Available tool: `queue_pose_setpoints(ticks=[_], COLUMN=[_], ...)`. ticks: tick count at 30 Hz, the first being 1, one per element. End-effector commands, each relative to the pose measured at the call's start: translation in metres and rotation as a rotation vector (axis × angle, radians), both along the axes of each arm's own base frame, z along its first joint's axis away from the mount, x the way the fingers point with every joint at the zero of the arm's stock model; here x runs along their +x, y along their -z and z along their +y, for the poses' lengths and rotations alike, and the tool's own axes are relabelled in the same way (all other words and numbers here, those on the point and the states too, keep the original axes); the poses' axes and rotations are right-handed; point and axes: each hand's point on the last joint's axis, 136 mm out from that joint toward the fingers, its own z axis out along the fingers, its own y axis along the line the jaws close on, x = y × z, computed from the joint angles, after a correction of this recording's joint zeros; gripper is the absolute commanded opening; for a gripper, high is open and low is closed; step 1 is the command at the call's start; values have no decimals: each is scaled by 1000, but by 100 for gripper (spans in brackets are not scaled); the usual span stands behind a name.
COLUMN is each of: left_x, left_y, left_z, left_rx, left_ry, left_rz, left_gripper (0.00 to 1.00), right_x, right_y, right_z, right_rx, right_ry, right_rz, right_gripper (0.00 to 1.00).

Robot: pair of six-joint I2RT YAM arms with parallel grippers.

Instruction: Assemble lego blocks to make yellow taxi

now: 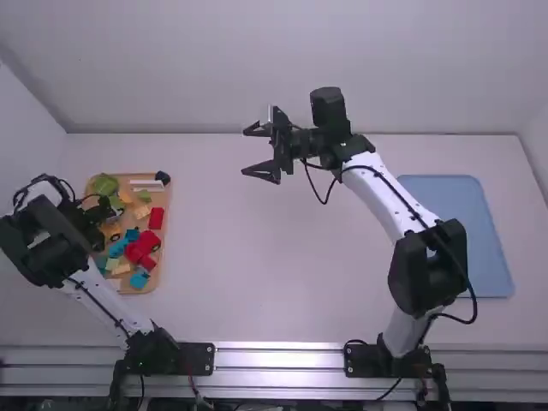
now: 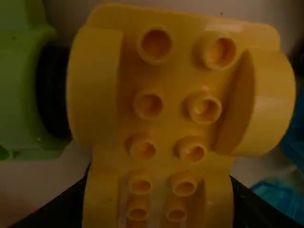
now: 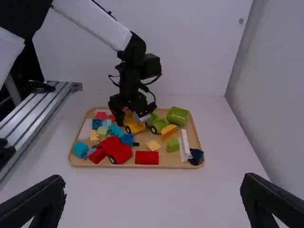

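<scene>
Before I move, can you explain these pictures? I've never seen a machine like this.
Two white-and-black robot arms stand at a white table. The high view looks down from above and behind them; the other views come from a camera on each arm's wrist. At the left, a tan rectangular tray holds colourful plastic toy blocks. At the right lies a flat blue rectangle. The right hand is open and empty. The left hand is at a studded yellow plastic block; I can't tell whether it's gripped.
</scene>
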Motion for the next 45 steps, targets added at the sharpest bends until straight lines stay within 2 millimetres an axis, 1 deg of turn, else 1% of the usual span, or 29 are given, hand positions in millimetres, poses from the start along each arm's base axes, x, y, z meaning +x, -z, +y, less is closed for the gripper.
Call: queue_pose_setpoints(ticks=[1, 2, 3, 5, 7, 11, 12, 14, 17, 19, 21, 23, 25, 26, 27, 28, 29, 30, 31, 33, 34, 35, 37, 38, 40, 42, 43, 44, 45], left_x=[1, 2, 5, 7, 8, 11, 15, 23, 38, 46, 54, 60, 70, 70, 74, 75, 76, 76, 76, 76, 77, 77, 79, 79, 79, 80, 80, 81, 82], left_y=[7, 7, 7, 7, 7, 2, -2, -11, -30, -51, -66, -75, -93, -93, -103, -106, -113, -115, -120, -129, -131, -131, -130, -128, -124, -112, -111, -104, -100], left_z=[-7, -8, -9, -14, -15, -15, -15, -16, -29, -48, -65, -76, -94, -94, -108, -115, -131, -136, -153, -188, -200, -202, -228, -246, -260, -289, -293, -308, -318], left_rx=[-43, -45, -50, -68, -66, -18, 12, 46, 52, 33, 15, 14, 23, 23, 11, 1, -30, -39, -80, -162, -182, -185, -220, -243, -254, -248, -244, -229, -213], left_ry=[15, 17, 19, 22, 21, -13, -38, -75, -113, -115, -87, -80, -69, -69, -43, -31, 14, 26, 63, 152, 182, 186, 257, 314, 352, 430, 437, 474, 497], left_rz=[-9, -12, -21, -32, -31, -8, -8, -22, -47, -52, -60, -75, -111, -111, -127, -132, -137, -138, -141, -144, -149, -150, -155, -154, -150, -132, -130, -125, -123], left_gripper=[56, 56, 49, 40, 37, 37, 37, 34, 32, 27, 23, 19, 14, 14, 13, 13, 13, 13, 13, 9, 6, 5, 3, 2, 2, 2, 2, 2, 2], right_x=[0, 0, 0, 0, 0, -1, 0, 1, 1, 0, 2, 3, 3, 3, 3, 4, 7, 6, 6, 4, 2, 2, 1, 1, 1, 4, 5, 8, 11], right_y=[-9, -9, -9, -9, -9, -9, -10, -10, -10, -10, -10, -10, -9, -9, -9, -9, -10, -10, -11, -14, -17, -17, -21, -24, -27, -29, -29, -29, -28], right_z=[4, 4, 4, 4, 4, 5, 4, 3, 4, 4, 2, 1, 1, 1, 0, -1, -4, -4, -5, -12, -16, -17, -28, -37, -44, -59, -61, -68, -72], right_rx=[14, 14, 14, 14, 14, 15, 15, 16, 16, 16, 16, 16, 14, 14, 14, 14, 15, 16, 20, 41, 54, 56, 82, 100, 113, 130, 132, 135, 133], right_ry=[-13, -13, -13, -13, -13, -16, -13, -12, -13, -13, -8, -5, -5, -5, -3, 0, 5, 5, -2, -29, -45, -48, -75, -92, -102, -105, -103, -93, -80], right_rz=[-18, -18, -18, -19, -19, -19, -20, -22, -22, -23, -21, -21, -18, -18, -18, -18, -19, -19, -18, -9, -3, -2, 11, 18, 24, 44, 47, 53, 58], right_gripper=[99, 99, 99, 99, 99, 99, 99, 99, 99, 99, 99, 99, 99, 99, 99, 99, 99, 99, 99, 99, 99, 99, 99, 99, 99, 99, 99, 99, 99])
